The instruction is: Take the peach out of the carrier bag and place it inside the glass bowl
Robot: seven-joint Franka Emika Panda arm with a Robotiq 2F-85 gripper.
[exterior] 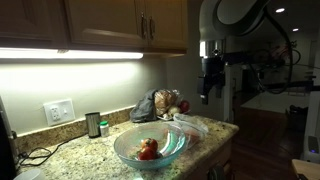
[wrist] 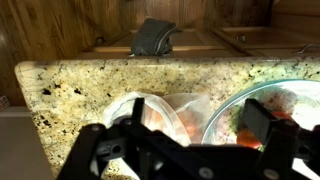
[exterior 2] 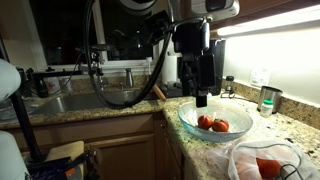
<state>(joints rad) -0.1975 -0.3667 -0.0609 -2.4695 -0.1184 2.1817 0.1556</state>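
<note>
A glass bowl [exterior: 150,147] stands on the granite counter and holds two reddish fruits [exterior 2: 212,124]; it also shows in an exterior view [exterior 2: 190,122] and at the right of the wrist view [wrist: 265,105]. Beside it lies a clear plastic carrier bag [exterior: 192,125], also visible in the other views [exterior 2: 262,158] [wrist: 160,110]. A reddish-orange fruit, possibly the peach [exterior 2: 268,167] [wrist: 190,125], shows inside the bag. My gripper [exterior: 210,90] [exterior 2: 202,97] [wrist: 175,135] hangs open and empty above the spot where bag and bowl meet, touching neither.
A grey cloth [exterior: 147,106] [wrist: 155,38] lies behind the bag near the wall. A metal can [exterior: 93,124] [exterior 2: 266,98] stands by a wall outlet [exterior: 58,111]. A sink with faucet [exterior 2: 95,98] lies beyond the bowl. The counter edge [wrist: 30,90] is close to the bag.
</note>
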